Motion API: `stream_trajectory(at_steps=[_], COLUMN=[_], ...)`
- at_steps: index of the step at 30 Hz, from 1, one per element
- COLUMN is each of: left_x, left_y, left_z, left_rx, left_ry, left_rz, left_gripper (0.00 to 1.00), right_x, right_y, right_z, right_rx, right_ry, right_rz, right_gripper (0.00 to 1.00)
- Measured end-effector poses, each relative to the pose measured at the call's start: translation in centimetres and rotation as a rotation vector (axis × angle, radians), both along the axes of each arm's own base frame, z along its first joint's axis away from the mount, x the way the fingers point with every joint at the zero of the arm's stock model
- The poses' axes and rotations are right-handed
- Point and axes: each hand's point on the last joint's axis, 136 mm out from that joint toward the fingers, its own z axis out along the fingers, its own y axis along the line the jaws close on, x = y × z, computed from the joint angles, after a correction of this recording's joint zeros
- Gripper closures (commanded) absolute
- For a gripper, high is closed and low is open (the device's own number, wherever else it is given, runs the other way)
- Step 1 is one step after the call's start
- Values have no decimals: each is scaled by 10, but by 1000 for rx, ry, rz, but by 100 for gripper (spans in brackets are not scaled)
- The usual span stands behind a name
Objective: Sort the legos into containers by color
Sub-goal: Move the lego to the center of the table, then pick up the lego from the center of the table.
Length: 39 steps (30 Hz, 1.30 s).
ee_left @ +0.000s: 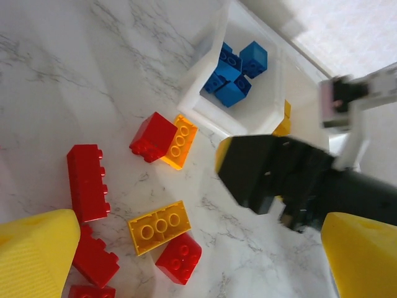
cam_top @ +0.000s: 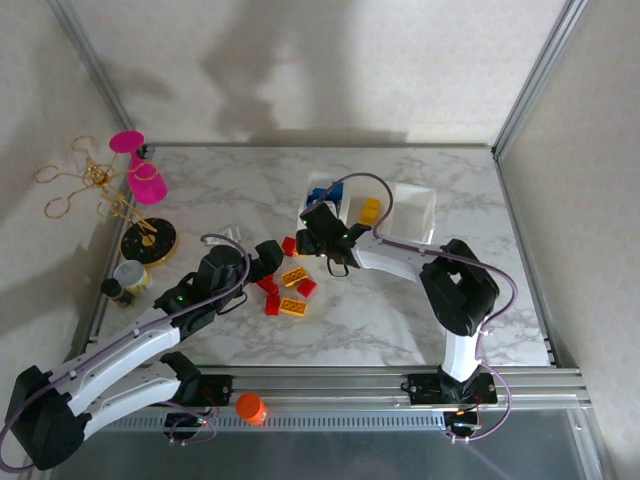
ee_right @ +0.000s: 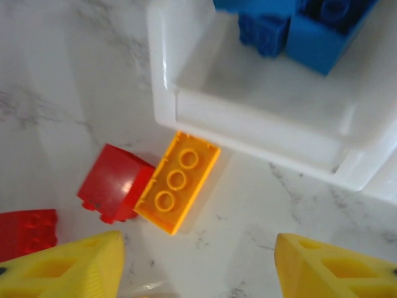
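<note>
right gripper [ee_right: 198, 268] spread wide, empty; arm bent at elbow, reaching left, wrist down. yellow lego [ee_right: 178, 181] just ahead of the gap, beside tray [ee_right: 248, 121] wall.

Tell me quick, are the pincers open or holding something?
Left pincer: open, holding nothing.
Right pincer: open, holding nothing.

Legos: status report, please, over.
Left gripper open, empty. Right gripper open above yellow brick; red brick against it. Blue and some yellow legos in tray; other legos loose.
</note>
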Motion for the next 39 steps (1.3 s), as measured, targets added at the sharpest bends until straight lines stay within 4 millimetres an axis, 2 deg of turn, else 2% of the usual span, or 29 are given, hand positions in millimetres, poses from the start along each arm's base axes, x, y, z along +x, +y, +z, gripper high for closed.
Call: stream_trajectory(at_steps=[3,8,15,21,25,28,39], left_x=[-4,-8,-13,-13,-13,-13,-10], left_y=[6,14,20,23,23,22,21], left_z=[3,-1,-5,-7,-7,-9,-22], left_rx=[-5,4,14,23,24,28,59], left_ry=[-15,-12,-4,-3,-2,3,42], left_rz=[16,35,47,58,58,57,58], left_gripper=[0,0,0,0,0,0,0], right_x=[-1,5,18,27,27,27,19], right_y=[0,7,25,38,39,39,23], right_z=[-23,-41,-45,-46,-55,-54,-59], right_rx=[-27,-45,-30,-15,-32,-41,-90], right_ry=[38,64,60,55,65,63,56], right_rz=[-17,-33,-37,-42,-47,-53,-76], right_gripper=[35,35,29,28,31,38,58])
